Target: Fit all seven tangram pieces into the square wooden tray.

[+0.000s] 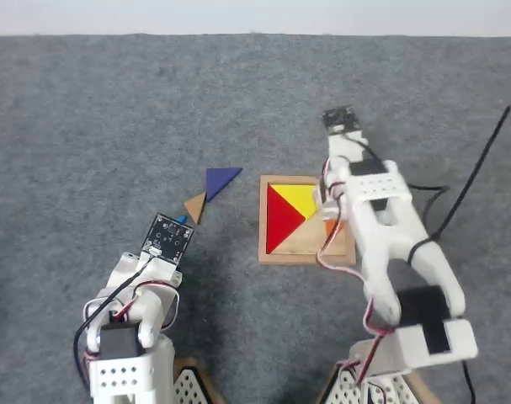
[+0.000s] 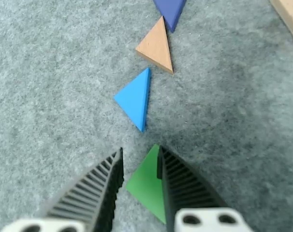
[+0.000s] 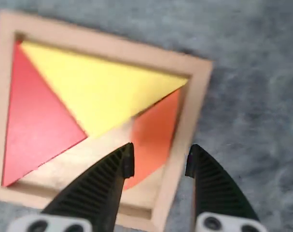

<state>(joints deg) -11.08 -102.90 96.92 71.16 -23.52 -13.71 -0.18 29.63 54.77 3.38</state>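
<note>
This looks like a robotics test bench in a lab or hobby workshop, not a lived-in room. A flat grey felt-like mat (image 1: pixel 112 109) covers the whole table top and ends at twelve o'clock against a plain pale strip of wall (image 1: pixel 255 15). A white plastic left robot arm (image 1: pixel 129 337) with exposed red and black wires stands at seven o'clock. A matching right robot arm (image 1: pixel 398 244) stands at five o'clock. A white perforated base plate (image 1: pixel 186 385) shows at six o'clock, and a loose black cable (image 1: pixel 484 160) trails off at three o'clock.
</note>
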